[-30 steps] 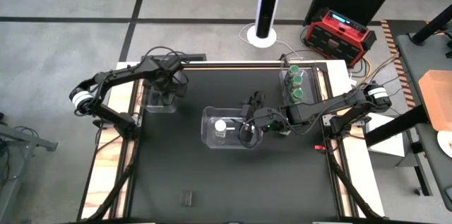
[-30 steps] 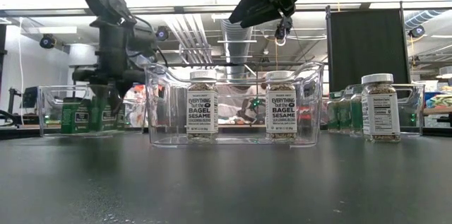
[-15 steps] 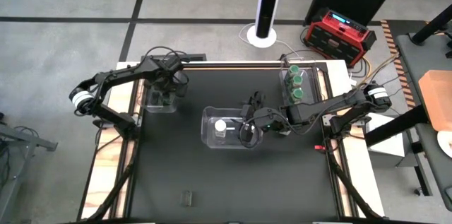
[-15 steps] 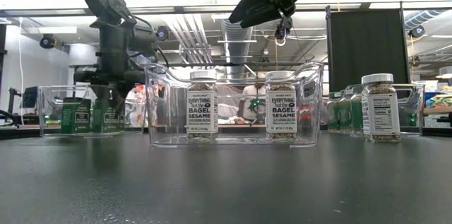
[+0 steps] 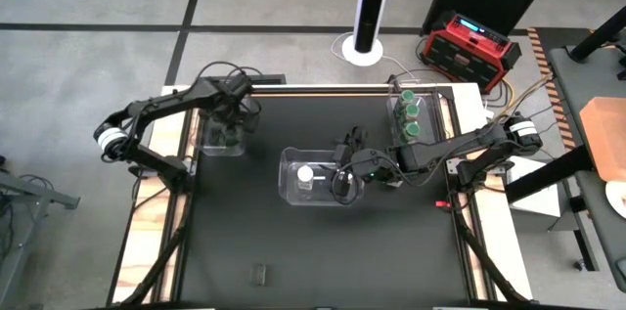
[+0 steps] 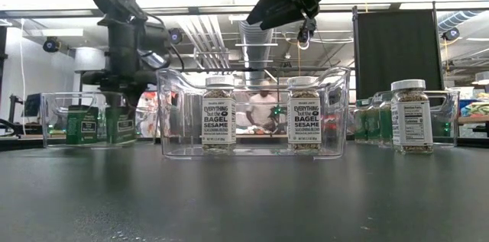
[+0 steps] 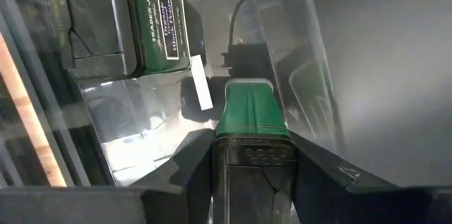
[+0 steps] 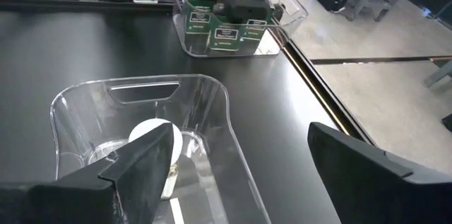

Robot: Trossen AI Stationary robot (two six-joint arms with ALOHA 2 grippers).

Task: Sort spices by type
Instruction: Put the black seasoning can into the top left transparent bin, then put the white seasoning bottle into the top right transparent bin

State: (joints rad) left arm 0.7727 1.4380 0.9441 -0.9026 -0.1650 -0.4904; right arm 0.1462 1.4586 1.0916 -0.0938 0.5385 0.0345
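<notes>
My left gripper (image 7: 251, 181) reaches down into the clear left bin (image 5: 223, 139) and is shut on a green spice tin (image 7: 248, 114). A second green tin (image 7: 155, 22) stands on the bin floor beside it. The middle bin (image 5: 293, 188) holds two white-lidded bagel-seasoning jars (image 6: 219, 114) (image 6: 303, 114), both upright. My right gripper (image 8: 240, 132) hangs open above that bin's right end with nothing between its fingers. A third white-lidded jar (image 6: 411, 116) stands on the table outside the bins. My left gripper pinches the green tin between its two fingers, one on each side just below its dark top (image 7: 256, 159). The fingers point down into the bin from above. The tin stays upright. I cannot tell whether its bottom rests on the bin floor.
A clear bin (image 5: 393, 122) with green-lidded jars stands at the table's far right. The black table top (image 5: 313, 251) is bare toward its near edge except for a small dark object (image 5: 259, 273). People show in the room beyond the table.
My left gripper has gone up a little over the left bin. My right arm has kept still above the middle bin.
</notes>
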